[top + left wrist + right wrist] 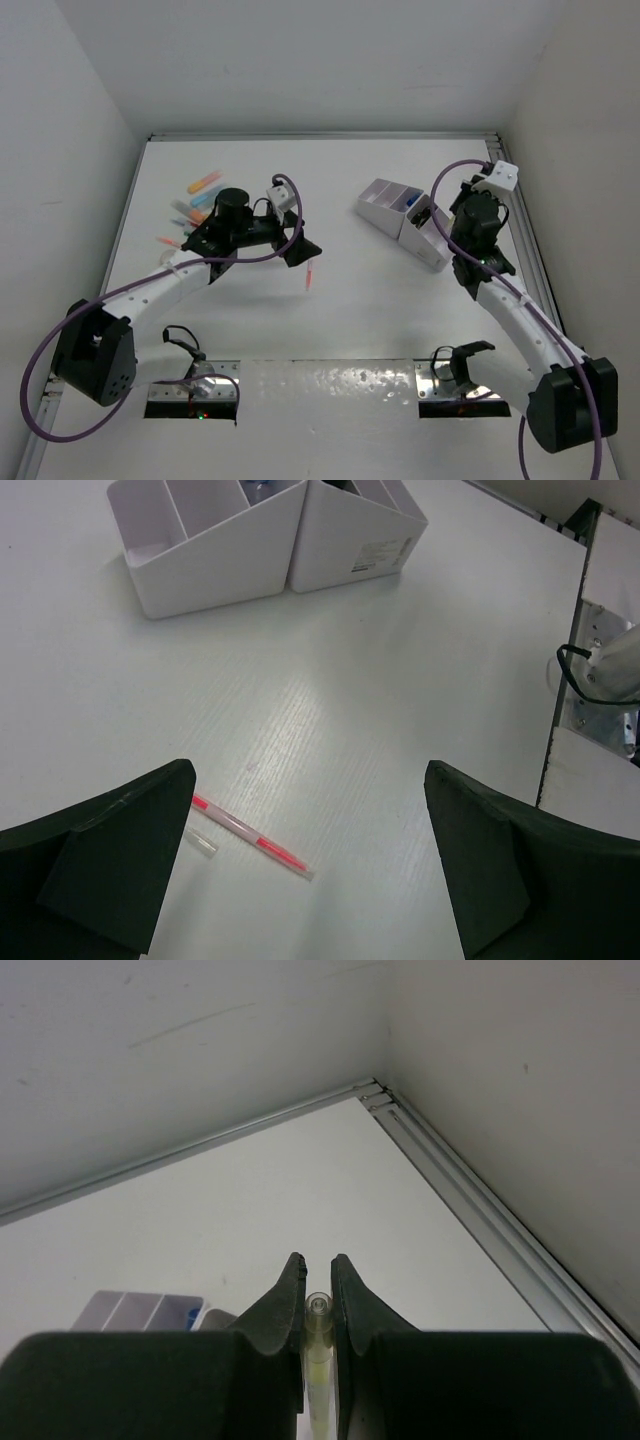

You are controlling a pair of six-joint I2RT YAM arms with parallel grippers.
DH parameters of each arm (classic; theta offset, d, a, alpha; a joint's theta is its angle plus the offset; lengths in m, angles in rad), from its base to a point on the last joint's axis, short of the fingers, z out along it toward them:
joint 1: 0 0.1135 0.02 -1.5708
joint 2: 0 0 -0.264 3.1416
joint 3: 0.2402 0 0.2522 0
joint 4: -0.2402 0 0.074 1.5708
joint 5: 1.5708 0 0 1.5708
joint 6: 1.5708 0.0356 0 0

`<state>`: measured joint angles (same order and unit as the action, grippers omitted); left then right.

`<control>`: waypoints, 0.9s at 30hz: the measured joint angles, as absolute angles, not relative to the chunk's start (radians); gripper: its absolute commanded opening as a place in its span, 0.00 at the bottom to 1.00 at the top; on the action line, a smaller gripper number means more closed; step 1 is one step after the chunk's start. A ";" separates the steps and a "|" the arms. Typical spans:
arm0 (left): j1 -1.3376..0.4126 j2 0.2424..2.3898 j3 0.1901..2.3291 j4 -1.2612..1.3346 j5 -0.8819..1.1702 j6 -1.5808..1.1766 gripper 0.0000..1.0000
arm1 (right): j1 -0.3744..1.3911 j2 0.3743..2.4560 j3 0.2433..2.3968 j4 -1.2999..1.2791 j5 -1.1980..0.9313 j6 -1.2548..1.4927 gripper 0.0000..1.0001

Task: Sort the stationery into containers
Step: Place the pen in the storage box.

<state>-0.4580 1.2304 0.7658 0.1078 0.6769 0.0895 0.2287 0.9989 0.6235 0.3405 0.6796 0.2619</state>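
The white desk organiser (pixel 385 210) stands right of centre; it also shows in the left wrist view (pixel 220 570) and the right wrist view (pixel 140 1310). A blue-capped piece (pixel 412 201) sits in one compartment. My right gripper (pixel 317 1265) is shut on a thin yellow marker (pixel 317 1360) and hovers over the organiser's right end (pixel 447 222). A thin red pen (pixel 250 837) lies on the table, also seen from above (pixel 310 275). My left gripper (pixel 308 780) is open and empty above it, the pen near its left finger. Pastel highlighters (pixel 200 200) lie at the far left. No scissors show.
A small clear cap (pixel 200 842) lies beside the red pen. White walls enclose the table on three sides, with a metal rail (pixel 480 1200) along the right edge. Metal mounting plates (pixel 460 385) sit at the near edge.
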 measured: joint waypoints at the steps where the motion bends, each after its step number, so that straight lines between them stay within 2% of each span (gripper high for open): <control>1: -0.458 1.228 0.765 0.104 0.672 0.092 0.97 | 0.213 1.011 0.612 0.360 0.678 0.265 0.00; 15: -0.442 1.223 0.765 0.076 0.642 0.123 0.97 | 0.120 1.196 0.513 0.539 0.573 0.347 0.00; 27: -0.423 1.223 0.765 0.075 0.633 0.127 0.97 | 0.172 1.116 0.624 0.471 0.575 0.294 0.00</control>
